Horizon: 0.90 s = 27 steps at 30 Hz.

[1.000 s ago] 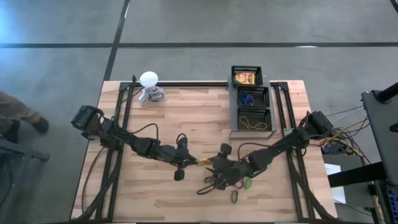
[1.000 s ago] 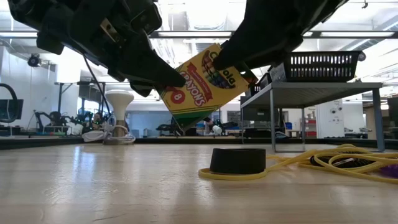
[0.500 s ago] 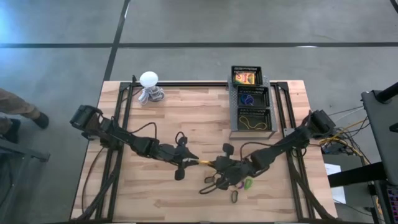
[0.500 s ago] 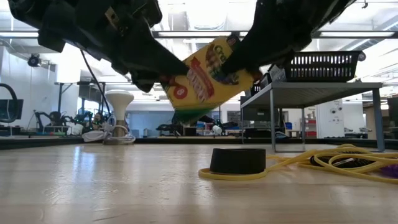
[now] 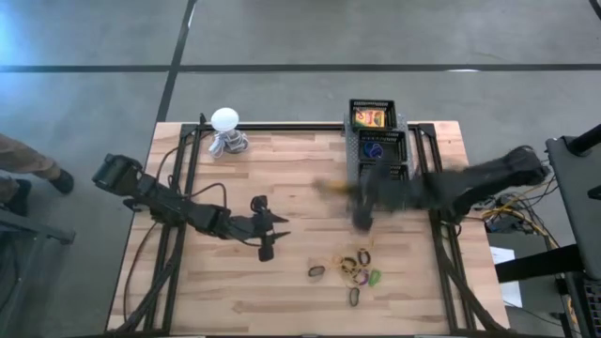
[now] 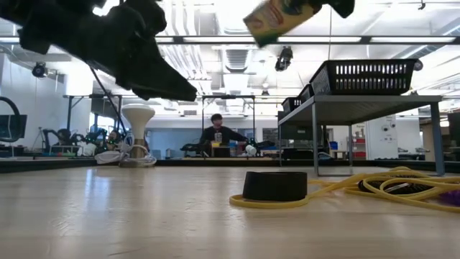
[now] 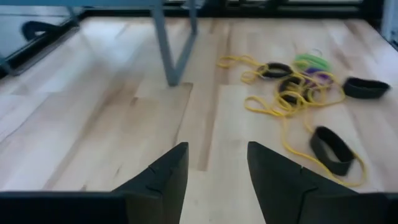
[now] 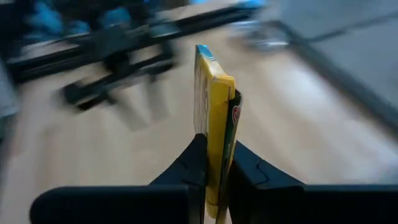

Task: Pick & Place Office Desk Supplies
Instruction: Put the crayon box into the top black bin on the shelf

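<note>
A yellow-and-green crayon box (image 8: pixel 214 93) is in my right gripper (image 8: pixel 214 171), which is shut on it. In the low view the box (image 6: pixel 282 14) is high above the table. Seen from above, this gripper (image 5: pixel 362 205) is blurred beside the basket rack (image 5: pixel 380 155). My left gripper (image 7: pixel 214 168) is open and holds nothing; it hangs over the table's left middle (image 5: pixel 270 233). Black, purple and green rings and yellow rubber bands (image 5: pixel 352 272) lie loose on the wood near the front edge. They also show in the left wrist view (image 7: pixel 298 87). My right gripper pinches the crayon box between its two fingers (image 8: pixel 193 165), one on each broad face, at the box's near end (image 8: pixel 216 146). The rest of the box stands out beyond the fingertips. It is lifted clear of the table and tilted (image 6: pixel 282 14).
The raised rack carries three black baskets: one with a yellow box (image 5: pixel 372 115), one with a blue ring (image 5: pixel 376 148), one with rubber bands (image 5: pixel 380 183). A white ball-topped object (image 5: pixel 225 131) stands at the far left. A person (image 6: pixel 215 133) sits beyond the table.
My left gripper has opened, let go of the crayon box and drawn back toward the table's left edge. My right gripper has shut on the box and carried it fast upward and toward the rack at the far right. The rings and bands stay put.
</note>
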Tool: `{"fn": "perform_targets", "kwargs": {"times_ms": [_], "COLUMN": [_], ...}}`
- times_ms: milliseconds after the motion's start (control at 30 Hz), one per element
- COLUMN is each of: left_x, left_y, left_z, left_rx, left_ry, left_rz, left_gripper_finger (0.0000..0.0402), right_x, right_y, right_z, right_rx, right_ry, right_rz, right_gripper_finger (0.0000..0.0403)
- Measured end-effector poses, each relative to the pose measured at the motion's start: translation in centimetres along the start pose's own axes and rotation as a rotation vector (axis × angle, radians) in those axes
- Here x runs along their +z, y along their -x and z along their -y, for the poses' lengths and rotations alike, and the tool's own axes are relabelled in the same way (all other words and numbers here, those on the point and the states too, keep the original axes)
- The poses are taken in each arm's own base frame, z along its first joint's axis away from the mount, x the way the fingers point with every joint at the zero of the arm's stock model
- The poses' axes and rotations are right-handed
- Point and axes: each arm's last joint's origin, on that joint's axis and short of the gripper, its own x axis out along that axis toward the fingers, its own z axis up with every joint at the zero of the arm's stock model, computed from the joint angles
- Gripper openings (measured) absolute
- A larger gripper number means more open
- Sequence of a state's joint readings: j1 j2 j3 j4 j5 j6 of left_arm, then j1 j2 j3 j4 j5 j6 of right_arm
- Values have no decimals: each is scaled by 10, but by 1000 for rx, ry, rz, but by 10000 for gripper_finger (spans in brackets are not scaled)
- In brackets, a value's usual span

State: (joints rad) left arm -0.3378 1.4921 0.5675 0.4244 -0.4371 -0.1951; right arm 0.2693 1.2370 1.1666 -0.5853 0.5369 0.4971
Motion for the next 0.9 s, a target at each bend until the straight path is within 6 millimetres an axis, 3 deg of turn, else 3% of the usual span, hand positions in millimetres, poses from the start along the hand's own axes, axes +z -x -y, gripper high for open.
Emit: {"fn": "perform_targets", "kwargs": {"times_ms": [133,233,333,467,600,900], "left_x": [-7,-10,-10,-10,-10,-10], "left_y": [1,2,2,2,2,2], "left_z": [-2,-3,-3,-3,-3,-4], "left_rx": [7,4,4,3,3,11], "left_ry": [20,26,28,27,26,24], "left_rz": [19,30,29,27,26,27], "left_gripper_finger": [169,169,169,169,169,169], "right_x": [50,76,85,76,66,60], "right_y": [23,34,42,43,27,-19], "right_z": [73,136,198,264,297,318], "right_rx": [-208,-258,-254,-227,-197,-103], "right_ry": [-80,-210,-373,-547,-617,-652], "right_rz": [-45,-66,-57,-81,-137,-264], "right_gripper_finger": [28,28,28,28,28,28]}}
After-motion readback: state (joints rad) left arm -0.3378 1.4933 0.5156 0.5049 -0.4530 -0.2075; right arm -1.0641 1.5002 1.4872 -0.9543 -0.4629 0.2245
